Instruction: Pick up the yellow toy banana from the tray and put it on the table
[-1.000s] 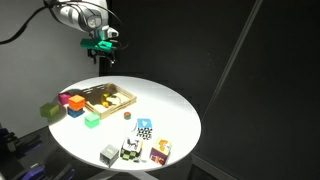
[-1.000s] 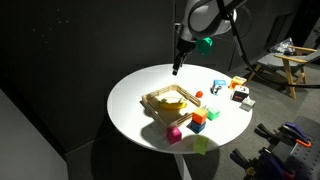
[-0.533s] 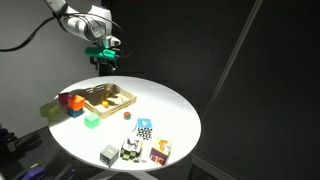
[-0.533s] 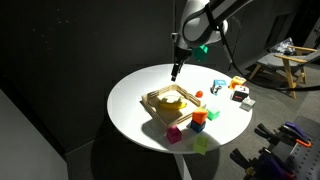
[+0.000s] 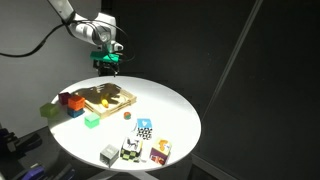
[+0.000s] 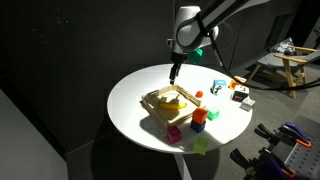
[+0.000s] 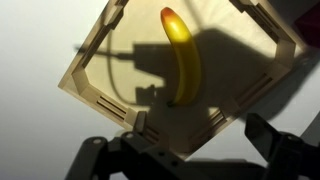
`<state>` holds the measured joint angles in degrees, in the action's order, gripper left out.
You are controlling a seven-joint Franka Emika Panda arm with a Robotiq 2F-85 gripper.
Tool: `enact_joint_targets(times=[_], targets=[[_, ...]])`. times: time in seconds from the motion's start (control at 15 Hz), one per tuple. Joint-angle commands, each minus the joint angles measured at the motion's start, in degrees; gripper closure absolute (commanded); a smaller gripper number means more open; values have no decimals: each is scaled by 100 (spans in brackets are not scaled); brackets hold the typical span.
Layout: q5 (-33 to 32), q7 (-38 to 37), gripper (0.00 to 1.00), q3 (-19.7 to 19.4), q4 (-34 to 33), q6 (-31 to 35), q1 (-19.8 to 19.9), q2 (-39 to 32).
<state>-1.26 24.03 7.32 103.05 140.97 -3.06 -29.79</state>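
The claw (image 5: 108,64) hangs spread above the tray (image 7: 100,100), touching nothing. In the wrist view its fingers (image 7: 272,138) stand well apart. The yellow toy banana (image 7: 182,55) lies inside the tray, running from the middle toward one corner. The tray sits near the edge of the round white surface (image 5: 165,108), with coloured blocks (image 5: 92,120) beside it.

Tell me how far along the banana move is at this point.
Nothing is done yet: the yellow toy banana lies flat in the tray. In hand: the tool hangs open and empty above the tray, touching nothing. Left: lower, close on the banana, lift it and set it on the table.
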Motion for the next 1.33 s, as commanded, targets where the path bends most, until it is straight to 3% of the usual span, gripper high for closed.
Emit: enact_joint_targets(times=[0.0, 1.27], targets=[[-266, -127, 0, -42, -454, -232, -46, -396], [-955, -102, 0, -112, -724, 121, -192, -1400]])
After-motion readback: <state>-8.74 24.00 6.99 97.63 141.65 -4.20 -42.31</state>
